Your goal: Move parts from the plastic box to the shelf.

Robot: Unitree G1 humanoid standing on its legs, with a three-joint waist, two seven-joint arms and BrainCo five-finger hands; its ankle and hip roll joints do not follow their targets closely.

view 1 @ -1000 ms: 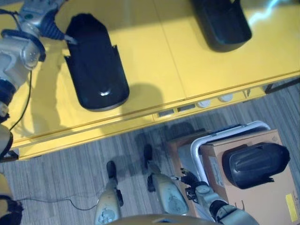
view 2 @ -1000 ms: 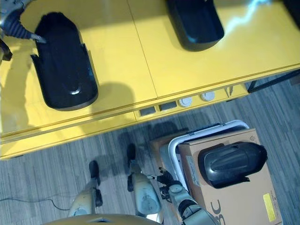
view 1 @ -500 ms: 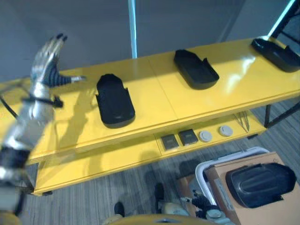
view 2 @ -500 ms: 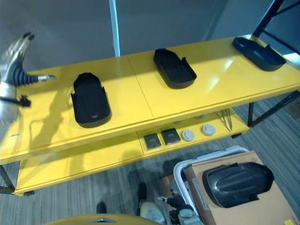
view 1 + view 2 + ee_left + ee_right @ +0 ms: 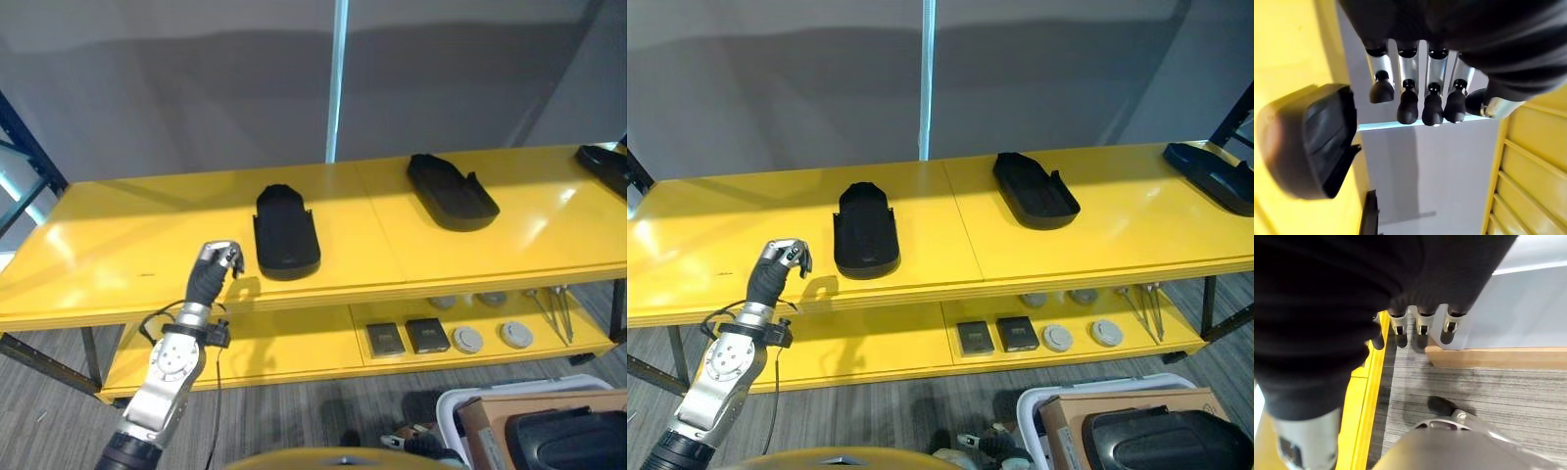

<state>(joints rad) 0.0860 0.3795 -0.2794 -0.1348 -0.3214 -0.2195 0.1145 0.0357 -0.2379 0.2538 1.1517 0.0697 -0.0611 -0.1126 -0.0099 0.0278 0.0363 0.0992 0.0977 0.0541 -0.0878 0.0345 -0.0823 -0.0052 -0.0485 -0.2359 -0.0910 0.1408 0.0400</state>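
So my left hand (image 5: 217, 262) is hanging in front of the yellow shelf (image 5: 118, 255) with fingers curled and holding nothing, just beside the black part (image 5: 285, 233) sitting on the top deck. Two more black parts (image 5: 1036, 190) are lying further along it. My right hand (image 5: 1415, 323) is hanging low by the floor, fingers open, also empty. Another part (image 5: 1166, 441) is waiting in the white plastic box (image 5: 1097, 394), on a cardboard carton (image 5: 1117, 406). I'm guessing I'm between drops, so next I'm turning back to the box.
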